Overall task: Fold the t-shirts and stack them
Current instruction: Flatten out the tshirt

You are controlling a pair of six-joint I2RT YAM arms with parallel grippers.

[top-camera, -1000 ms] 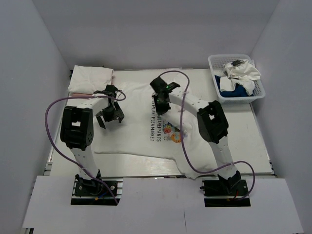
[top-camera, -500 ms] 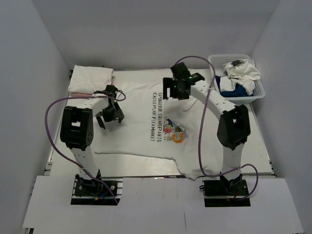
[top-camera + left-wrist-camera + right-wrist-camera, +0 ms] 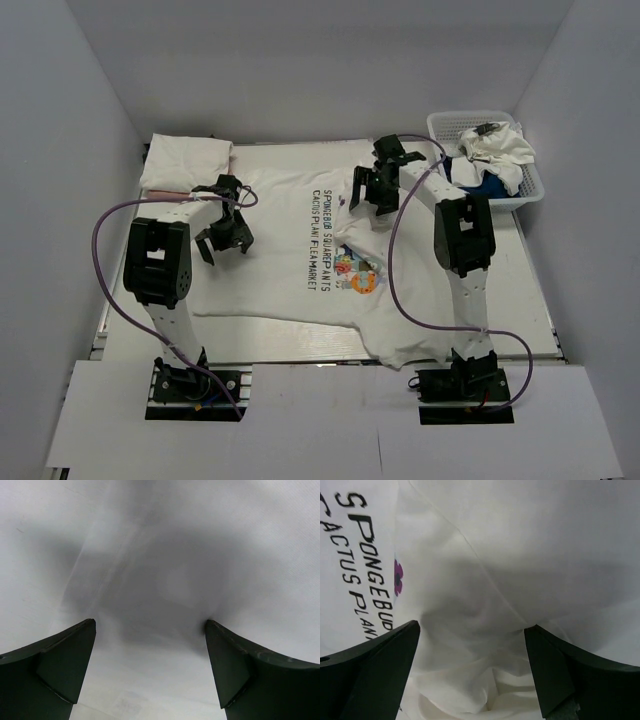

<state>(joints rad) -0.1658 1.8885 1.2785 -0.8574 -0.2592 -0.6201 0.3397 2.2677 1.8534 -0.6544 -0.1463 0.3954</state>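
A white t-shirt with a colourful cartoon print and dark lettering lies spread flat over the table. A folded pale t-shirt rests at the back left corner. My left gripper hangs open just over the left part of the spread shirt; in the left wrist view only plain white cloth shows between its fingers. My right gripper is open over the shirt's far right part. In the right wrist view a rumpled fold of cloth lies between its fingers, beside the lettering.
A white basket at the back right holds crumpled white and blue cloth. Grey walls close in the table on the left, back and right. Purple cables loop from both arms.
The right gripper has opened, letting go of the cloth, and swung from the shirt's middle toward the back right. The left arm has not moved.
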